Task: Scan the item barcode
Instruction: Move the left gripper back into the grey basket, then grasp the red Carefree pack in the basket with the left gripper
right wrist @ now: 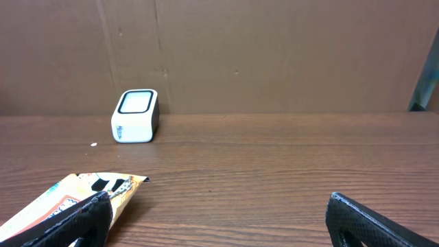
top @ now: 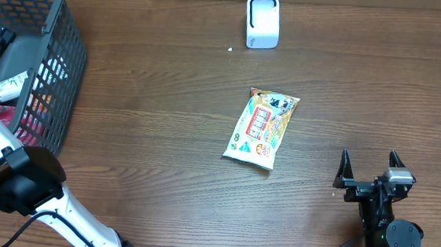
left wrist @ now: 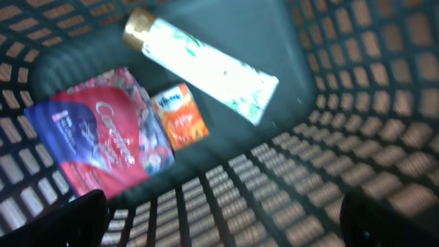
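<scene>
**Picking stage: nothing gripped yet, scanner waiting**

I am looking down on the dark brown wood-grain table (top: 169, 72), with the dark grey plastic mesh basket (top: 54, 87) standing at its left edge. I am holding the left gripper (left wrist: 219, 213) inside that basket with its fingers spread wide and nothing between them. The right gripper (top: 368, 160) is held still in the air near the front edge, also spread and empty.

The yellow-and-white printed snack packet (top: 261, 128) is lying flat mid-table, between the right gripper and the small white box-shaped scanner (top: 262, 21) at the far edge, touching neither. Under the left wrist camera I am seeing a red foil pouch (left wrist: 96, 137), a white tube with a gold cap (left wrist: 206, 68) and a small orange carton (left wrist: 180, 116) on the basket floor.

I am judging this as the pick-up step. Next I am needing to lower onto one item, close on it, then carry its barcode face toward the scanner window. I cannot make out a barcode on any of them.
</scene>
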Action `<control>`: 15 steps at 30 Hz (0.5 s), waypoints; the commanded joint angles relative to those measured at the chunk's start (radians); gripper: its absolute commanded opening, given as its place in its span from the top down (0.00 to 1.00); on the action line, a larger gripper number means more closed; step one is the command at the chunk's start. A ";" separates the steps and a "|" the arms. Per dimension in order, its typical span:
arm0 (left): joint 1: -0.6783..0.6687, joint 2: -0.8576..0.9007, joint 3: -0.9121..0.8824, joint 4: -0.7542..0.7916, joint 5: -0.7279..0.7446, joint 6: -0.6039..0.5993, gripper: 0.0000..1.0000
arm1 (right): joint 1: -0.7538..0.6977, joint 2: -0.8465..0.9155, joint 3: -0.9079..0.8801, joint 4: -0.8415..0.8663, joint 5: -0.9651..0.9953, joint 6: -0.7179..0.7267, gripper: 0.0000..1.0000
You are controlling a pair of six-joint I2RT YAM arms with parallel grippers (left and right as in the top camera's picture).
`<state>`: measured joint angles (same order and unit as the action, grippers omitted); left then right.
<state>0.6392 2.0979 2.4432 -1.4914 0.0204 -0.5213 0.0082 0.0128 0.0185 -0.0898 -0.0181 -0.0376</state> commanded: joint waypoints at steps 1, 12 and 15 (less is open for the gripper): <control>-0.002 0.008 -0.076 0.047 -0.114 -0.087 0.00 | -0.002 -0.010 -0.010 0.006 0.010 -0.005 0.00; -0.003 0.008 -0.454 0.217 -0.193 -0.092 0.00 | -0.002 -0.010 -0.010 0.006 0.010 -0.005 0.00; -0.003 0.008 -0.526 0.270 -0.209 -0.092 0.00 | -0.002 -0.010 -0.010 0.006 0.010 -0.005 0.00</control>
<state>0.6392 2.1014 1.9823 -1.2594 -0.1455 -0.5991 0.0078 0.0128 0.0185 -0.0895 -0.0177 -0.0380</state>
